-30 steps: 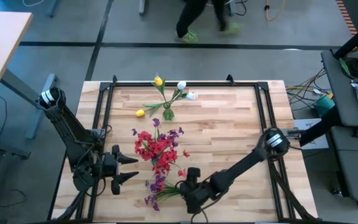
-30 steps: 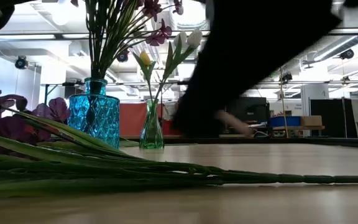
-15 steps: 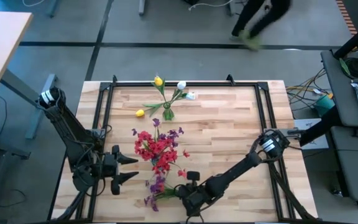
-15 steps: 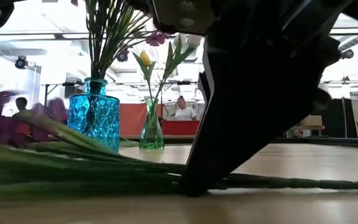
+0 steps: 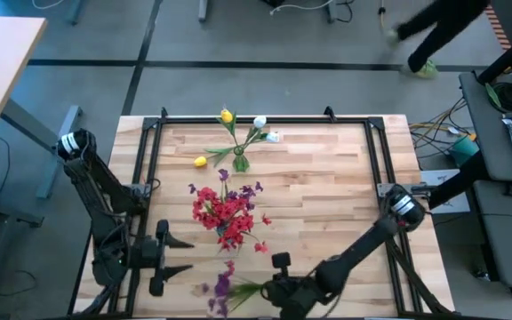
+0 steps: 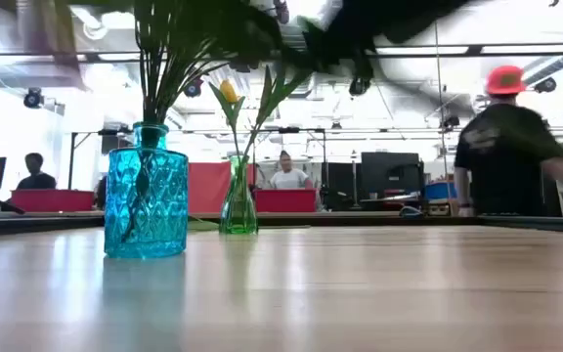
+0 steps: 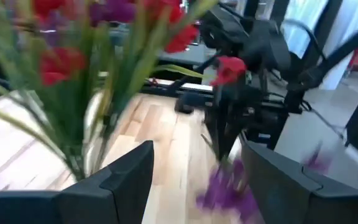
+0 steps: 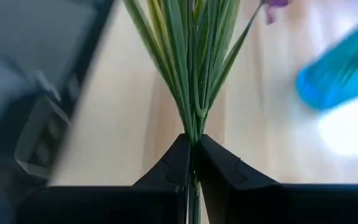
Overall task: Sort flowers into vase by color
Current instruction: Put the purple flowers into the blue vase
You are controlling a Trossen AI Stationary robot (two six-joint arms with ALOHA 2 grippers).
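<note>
A purple flower (image 5: 223,286) on green stems hangs above the table's near edge, with my right gripper (image 5: 263,286) shut on it. The blue vase (image 6: 146,191) stands mid-table with red and purple flowers (image 5: 225,213) in it. Behind it, the small green vase (image 6: 239,200) holds yellow and white flowers (image 5: 238,129). My left gripper (image 5: 178,255) stands open to the left of the blue vase, nothing between its fingers. My right gripper pinches the bundle of green stems (image 8: 191,127) between its two fingertips (image 8: 174,158), at the lower part of the stems. The fingers lie along the stems, which fan out beyond them toward the bloom. The flower is lifted clear of the table.
A black rail frame (image 5: 380,160) borders the wooden table (image 5: 327,178). People move in the room beyond the far edge (image 6: 506,147). Bare wood lies to the right of the vases.
My right gripper has taken hold of the purple flower's stems, which lay on the table, and has lifted it clear while drawing back toward the near edge. My left gripper has shifted a little toward the near edge and stayed open.
</note>
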